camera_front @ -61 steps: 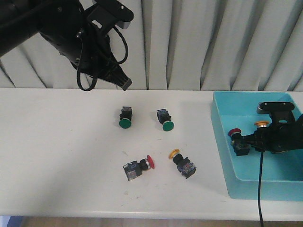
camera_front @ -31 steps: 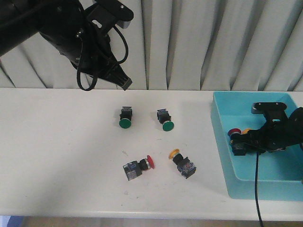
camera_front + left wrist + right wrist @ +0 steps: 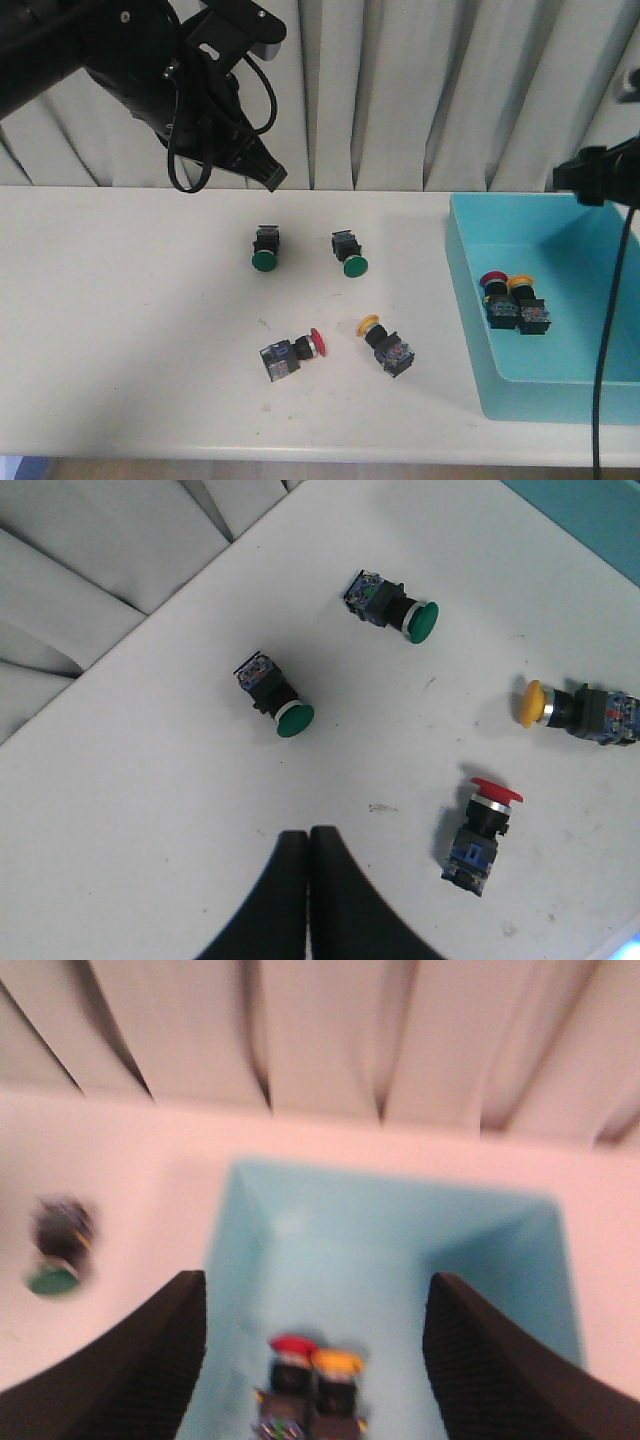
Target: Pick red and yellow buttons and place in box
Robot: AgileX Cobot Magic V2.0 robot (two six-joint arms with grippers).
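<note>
Two black-bodied buttons, red-capped (image 3: 293, 354) and yellow-capped (image 3: 386, 345), lie lower centre, well left of your turquoise plastic box (image 3: 468, 300). Left gripper (image 3: 308, 880) jaws together; right gripper (image 3: 315, 1345) apart, empty, nearer.

We see a long white table (image 3: 120, 330) running across the whole width of the front view, its surface matte and marked by a few small dark specks. Its front edge shows near the bottom, with a thin strip of something bluish below it at the lower left corner. Behind the table hangs a pale grey curtain (image 3: 420, 90) in deep vertical folds, closing off the back. The light is even and soft, casting short, faint shadows.
</note>
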